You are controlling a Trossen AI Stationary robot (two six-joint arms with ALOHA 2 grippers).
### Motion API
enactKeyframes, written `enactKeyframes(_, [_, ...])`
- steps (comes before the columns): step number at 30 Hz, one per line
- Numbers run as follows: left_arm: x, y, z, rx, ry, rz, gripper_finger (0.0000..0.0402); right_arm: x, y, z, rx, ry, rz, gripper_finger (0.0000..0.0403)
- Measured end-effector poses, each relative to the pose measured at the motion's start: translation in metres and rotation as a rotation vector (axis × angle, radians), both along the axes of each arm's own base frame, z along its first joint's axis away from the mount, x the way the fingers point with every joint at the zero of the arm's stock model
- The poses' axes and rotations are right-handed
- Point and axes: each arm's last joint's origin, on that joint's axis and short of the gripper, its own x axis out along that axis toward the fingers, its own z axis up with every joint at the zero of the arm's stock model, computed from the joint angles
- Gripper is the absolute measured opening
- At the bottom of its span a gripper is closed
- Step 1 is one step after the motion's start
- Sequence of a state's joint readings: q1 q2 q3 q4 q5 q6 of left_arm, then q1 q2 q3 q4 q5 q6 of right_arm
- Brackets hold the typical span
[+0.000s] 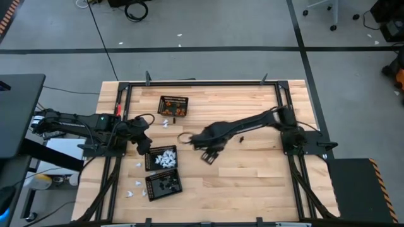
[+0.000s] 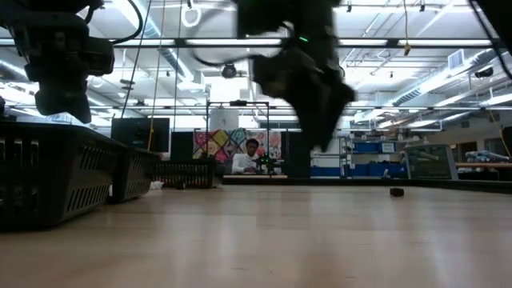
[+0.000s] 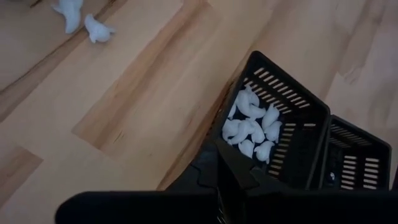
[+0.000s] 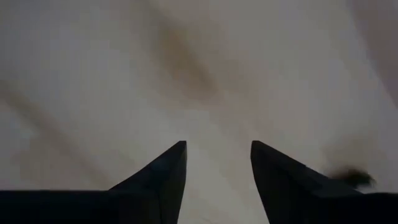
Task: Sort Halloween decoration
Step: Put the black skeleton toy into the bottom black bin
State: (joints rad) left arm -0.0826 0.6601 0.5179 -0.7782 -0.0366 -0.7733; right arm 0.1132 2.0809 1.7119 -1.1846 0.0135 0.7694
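Note:
Three black mesh baskets stand on the left part of the table: one with orange pieces (image 1: 173, 106) at the far side, one with white pieces (image 1: 162, 157), and one with black pieces (image 1: 164, 185) nearest the front edge. Loose white pieces lie near the far basket (image 1: 165, 123) and left of the near baskets (image 1: 137, 184). A black piece (image 1: 241, 137) lies at mid-table. My right gripper (image 4: 217, 146) hangs open over bare wood at mid-table (image 1: 208, 153), pointing down, nothing between its fingers. My left gripper (image 3: 235, 163) is shut above the white basket's (image 3: 273, 124) left side.
A black metal frame (image 1: 202, 83) runs round the tabletop. In the low view the baskets (image 2: 48, 180) fill the left side and the black piece (image 2: 398, 191) lies on the right. Bare wood spreads across the table's right half. A person sits far behind the table.

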Motion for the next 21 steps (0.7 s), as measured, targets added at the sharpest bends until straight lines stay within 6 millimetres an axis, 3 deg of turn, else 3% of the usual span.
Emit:
enactKeyframes(7, [0.001,0.002,0.001,0.029,-0.021,0.06,0.0005,-0.085,-0.04,-0.012,0.031,0.061,-0.336,0.0197])
enactKeyframes(12, [0.005,0.002,0.004,0.033,-0.076,0.079,0.0005,-0.13,-0.059,-0.02,0.021,0.082,-0.54,0.0223])
enactKeyframes(16, [0.006,0.002,0.005,0.034,-0.086,0.081,0.0005,-0.145,-0.068,-0.032,0.053,0.036,-0.648,0.0239])
enactKeyframes(21, [0.006,0.002,0.005,0.035,-0.086,0.08,0.0005,-0.143,-0.074,-0.047,0.076,-0.052,-0.727,0.0241])
